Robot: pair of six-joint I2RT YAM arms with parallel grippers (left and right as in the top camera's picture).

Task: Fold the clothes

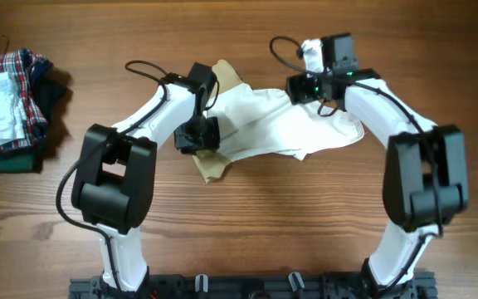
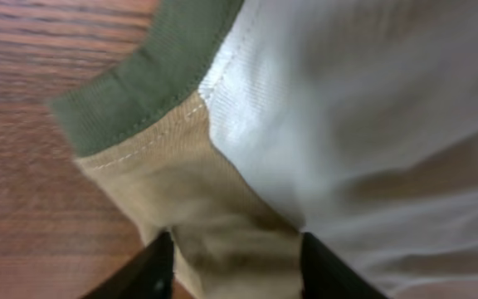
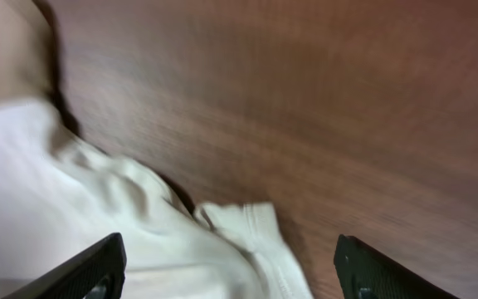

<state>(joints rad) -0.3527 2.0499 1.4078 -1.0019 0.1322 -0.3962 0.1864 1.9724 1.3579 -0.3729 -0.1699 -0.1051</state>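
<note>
The clothes (image 1: pixel 280 124), a small white garment with tan parts, lie spread across the middle of the wooden table. In the left wrist view its olive-green trim (image 2: pixel 139 91) borders a tan panel (image 2: pixel 181 183) and white cloth. My left gripper (image 1: pixel 199 137) sits at the garment's left end. Its fingers (image 2: pixel 152 270) stand parted, with a bunched tan fold filling the gap of the gripper (image 2: pixel 237 270). My right gripper (image 1: pixel 304 86) hovers at the garment's back edge. It (image 3: pixel 231 270) is wide open over a white hem (image 3: pixel 260 241), holding nothing.
At the table's left edge lies a stack with a red-and-blue plaid garment (image 1: pixel 11 71) on a dark green folded cloth (image 1: pixel 7 159). Bare wood (image 1: pixel 289 216) runs along the front, between the two arm bases.
</note>
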